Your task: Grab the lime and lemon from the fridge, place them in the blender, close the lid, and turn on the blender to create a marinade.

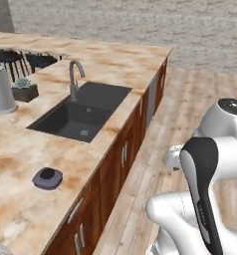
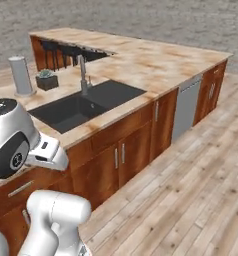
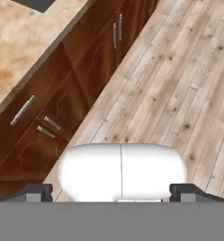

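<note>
The lid [image 1: 47, 178], a small dark grey cap with a raised centre, lies on the marbled counter [image 1: 21, 209] near its front edge, in the left base view. My gripper [image 3: 113, 193] is open; its two dark fingertips [image 3: 36, 192] stand wide apart with nothing between them. It hangs over the wooden floor beside the brown cabinet fronts [image 3: 62, 108], well to the right of the lid. The fridge, lime, lemon and blender are out of view.
A dark sink [image 1: 80, 117] with a curved tap [image 1: 74, 77] is set into the counter. A grey metal canister [image 1: 1, 89] and a small potted plant [image 1: 25, 90] stand at the back left. A dishwasher front [image 2: 185, 107] sits among the cabinets. Wooden floor [image 2: 191, 190] lies open to the right.
</note>
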Motion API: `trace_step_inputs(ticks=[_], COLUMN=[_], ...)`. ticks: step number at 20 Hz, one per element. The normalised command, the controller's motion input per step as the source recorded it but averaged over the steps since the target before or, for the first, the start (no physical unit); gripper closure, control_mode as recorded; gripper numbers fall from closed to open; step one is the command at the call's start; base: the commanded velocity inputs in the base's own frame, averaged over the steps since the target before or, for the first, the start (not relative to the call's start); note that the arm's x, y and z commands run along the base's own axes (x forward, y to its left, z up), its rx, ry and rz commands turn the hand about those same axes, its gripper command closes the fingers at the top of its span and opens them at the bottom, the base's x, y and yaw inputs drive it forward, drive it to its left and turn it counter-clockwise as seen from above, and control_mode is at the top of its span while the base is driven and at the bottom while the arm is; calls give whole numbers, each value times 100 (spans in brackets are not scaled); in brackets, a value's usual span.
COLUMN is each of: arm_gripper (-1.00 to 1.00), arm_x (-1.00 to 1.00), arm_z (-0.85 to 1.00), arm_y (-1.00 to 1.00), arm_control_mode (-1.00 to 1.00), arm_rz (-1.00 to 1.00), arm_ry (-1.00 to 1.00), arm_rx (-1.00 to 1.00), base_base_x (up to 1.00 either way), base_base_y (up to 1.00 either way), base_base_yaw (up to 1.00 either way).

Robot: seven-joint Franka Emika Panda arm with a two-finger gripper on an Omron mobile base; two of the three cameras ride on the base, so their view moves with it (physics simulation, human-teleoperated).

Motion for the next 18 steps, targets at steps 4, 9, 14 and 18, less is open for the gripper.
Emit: trace_step_inputs(ticks=[4, 9, 14, 18], arm_gripper=[-100, -100, -100, -100], arm_x=[0, 0, 0, 0], arm_z=[0, 0, 0, 0], arm_y=[0, 0, 0, 0], arm_control_mode=[100, 100, 100, 100], arm_rz=[0, 0, 0, 0], arm_ry=[0, 0, 0, 0], arm_rx=[0, 0, 0, 0], base_base_x=[56, 75, 98, 100], base_base_y=[-98, -91, -50, -11], base_base_yaw=[-57, -47, -46, -52])
